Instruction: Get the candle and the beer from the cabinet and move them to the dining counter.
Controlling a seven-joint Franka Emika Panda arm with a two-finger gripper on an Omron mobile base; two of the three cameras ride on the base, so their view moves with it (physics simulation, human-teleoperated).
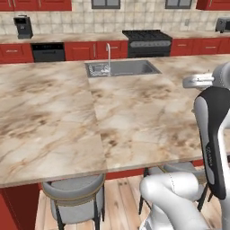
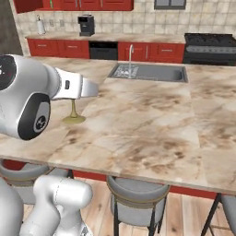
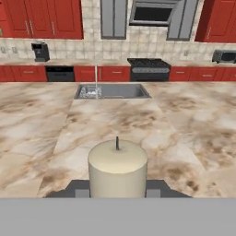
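The candle (image 3: 117, 168), cream-white with a dark wick, stands upright between my gripper (image 3: 117, 192) fingers, which are shut on it. Its brass holder base (image 2: 73, 119) sits at or just above the dining counter (image 2: 152, 124) near the front left edge; I cannot tell if it touches. My white arm hides the candle's top in the right base view. The dining counter (image 1: 54, 117) stretches wide ahead of the hand. Red wall cabinet (image 3: 50, 18) doors with vertical silver handles are closed at the far wall. The beer is out of view.
An inset steel sink (image 2: 150, 73) with a faucet (image 2: 131, 54) lies in the counter's far side. Grey stools (image 1: 74, 197) (image 2: 138, 196) stand under the near edge. A black stove (image 1: 147, 41) and a coffee machine (image 1: 23, 27) line the back wall counter.
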